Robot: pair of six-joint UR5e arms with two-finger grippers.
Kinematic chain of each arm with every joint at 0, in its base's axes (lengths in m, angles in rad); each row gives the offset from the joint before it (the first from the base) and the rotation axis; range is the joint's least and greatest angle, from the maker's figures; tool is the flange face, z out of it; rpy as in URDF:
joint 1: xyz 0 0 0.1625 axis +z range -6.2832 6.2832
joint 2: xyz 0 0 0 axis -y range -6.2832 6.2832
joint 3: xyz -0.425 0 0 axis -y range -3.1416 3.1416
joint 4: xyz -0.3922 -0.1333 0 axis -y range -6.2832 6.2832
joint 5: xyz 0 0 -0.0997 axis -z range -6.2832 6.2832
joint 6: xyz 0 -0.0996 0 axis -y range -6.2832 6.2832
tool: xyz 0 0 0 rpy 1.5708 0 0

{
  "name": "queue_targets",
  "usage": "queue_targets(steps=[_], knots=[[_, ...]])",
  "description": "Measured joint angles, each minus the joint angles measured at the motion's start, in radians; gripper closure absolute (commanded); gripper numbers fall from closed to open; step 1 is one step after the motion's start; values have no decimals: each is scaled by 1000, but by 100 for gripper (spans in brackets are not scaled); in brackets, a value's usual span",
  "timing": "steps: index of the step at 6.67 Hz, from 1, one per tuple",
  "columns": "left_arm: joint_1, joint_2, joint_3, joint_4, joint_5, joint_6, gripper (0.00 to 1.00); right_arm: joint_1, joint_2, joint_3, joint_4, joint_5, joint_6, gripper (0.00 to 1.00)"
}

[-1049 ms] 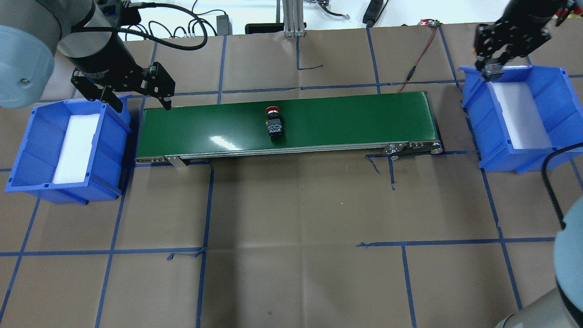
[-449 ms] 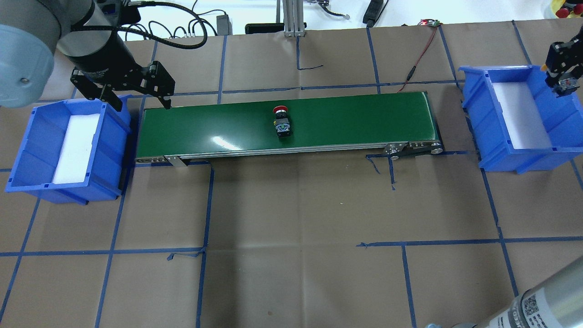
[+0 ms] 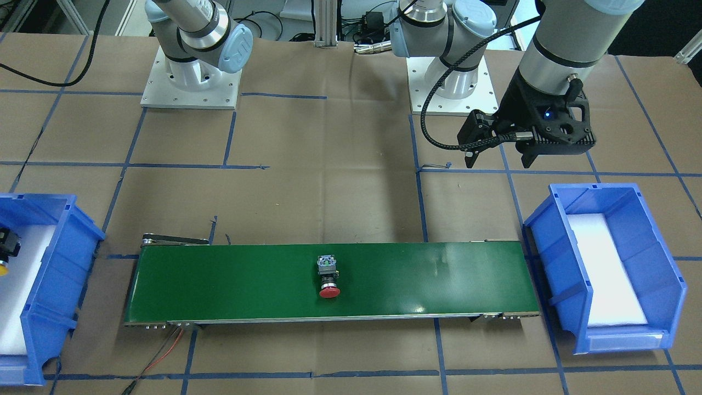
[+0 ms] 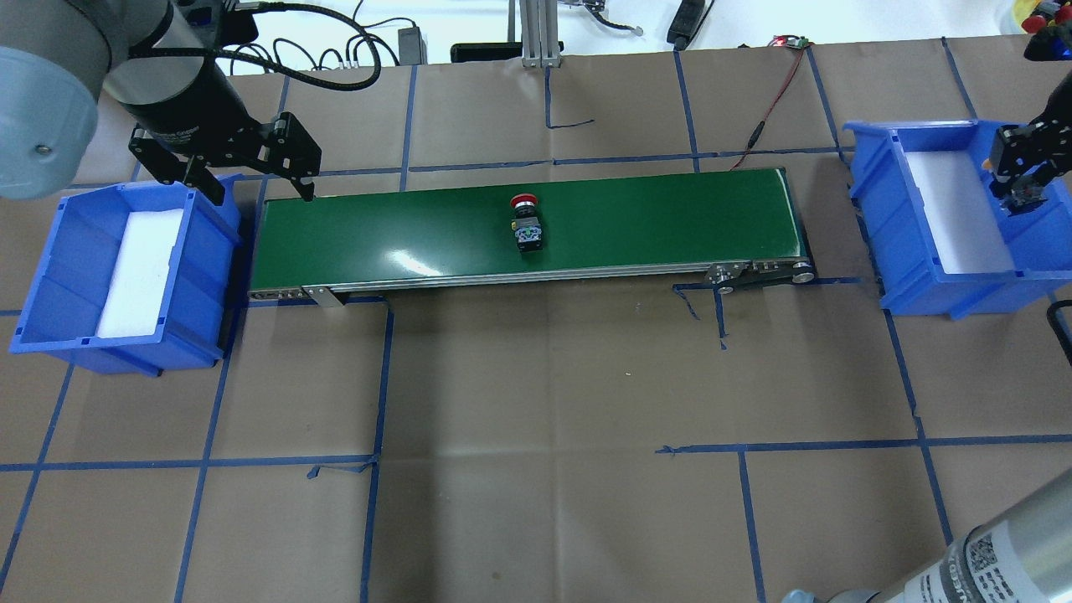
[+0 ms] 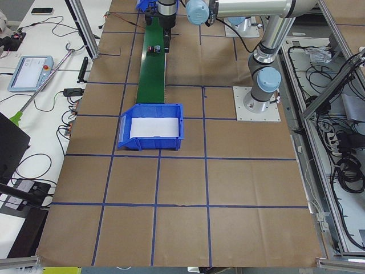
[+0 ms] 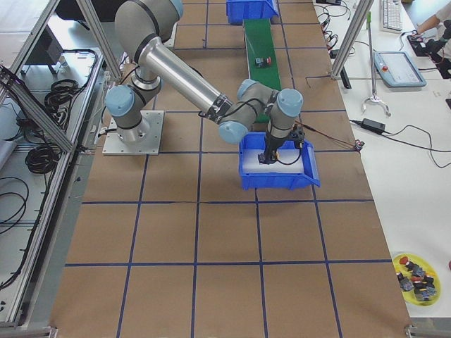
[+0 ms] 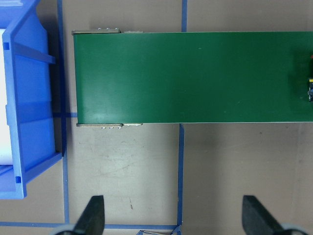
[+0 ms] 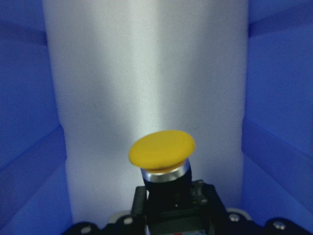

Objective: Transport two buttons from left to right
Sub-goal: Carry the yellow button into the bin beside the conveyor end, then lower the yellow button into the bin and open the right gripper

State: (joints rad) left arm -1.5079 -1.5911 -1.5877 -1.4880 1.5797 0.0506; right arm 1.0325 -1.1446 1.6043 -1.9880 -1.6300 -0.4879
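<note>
The red button [image 4: 528, 226] lies on its side at the middle of the green conveyor belt [image 4: 653, 209], cap toward the far edge; it also shows in the front view [image 3: 328, 277]. The yellow button [image 8: 162, 152] hangs over the white foam of the right blue bin [image 4: 930, 243], with my right gripper [image 4: 1018, 186] shut on its black body. Its cap faces the table's back edge. My left gripper [image 4: 260, 191] hovers open and empty over the belt's left end, beside the left blue bin [image 4: 50, 268]. The left wrist view shows its fingertips [image 7: 93, 215] spread wide above the paper.
Brown paper with blue tape lines covers the table. A red wire [image 4: 770, 100] runs from the belt's far right corner to the table's back edge. A yellow dish [image 6: 416, 271] of spare parts sits past the right bin. The left bin holds only white foam.
The red button has ridden the belt a little to the right. My right gripper has carried the yellow button from the right bin's far left corner across to its right side. The left arm stayed put.
</note>
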Motion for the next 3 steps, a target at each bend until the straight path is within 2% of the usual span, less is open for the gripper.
queue_targets(steps=[2, 3], knots=[[0, 5, -8, 0, 0, 0, 0, 0, 14, 50, -31, 7, 25, 92], [0, 5, -7, 0, 0, 0, 0, 0, 20, 66, -34, 7, 39, 63]])
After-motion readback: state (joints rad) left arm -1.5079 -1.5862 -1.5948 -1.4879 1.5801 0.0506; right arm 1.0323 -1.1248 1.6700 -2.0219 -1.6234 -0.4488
